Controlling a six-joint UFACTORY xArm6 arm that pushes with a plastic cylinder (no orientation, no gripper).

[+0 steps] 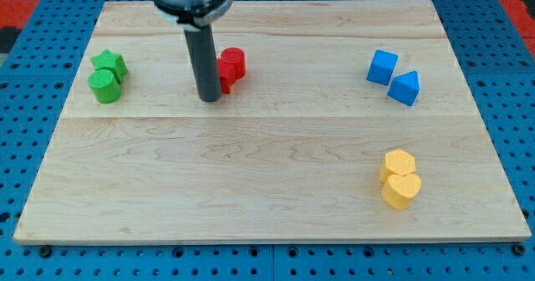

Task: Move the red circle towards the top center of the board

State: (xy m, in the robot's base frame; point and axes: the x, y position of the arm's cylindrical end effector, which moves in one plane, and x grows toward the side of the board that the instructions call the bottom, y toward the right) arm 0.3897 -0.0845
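The red circle (234,63) stands on the wooden board (267,164) in the upper left part, left of the top centre. A second red block (225,80) sits just below and left of it, partly hidden behind my rod; its shape cannot be made out. My tip (210,98) rests on the board just left of and below these red blocks, close to or touching the hidden red block.
A green star (110,63) and a green circle (104,87) sit at the left edge. A blue cube (382,67) and a blue triangle-like block (405,88) sit at the upper right. A yellow hexagon (399,162) and a yellow heart (401,191) sit at the lower right.
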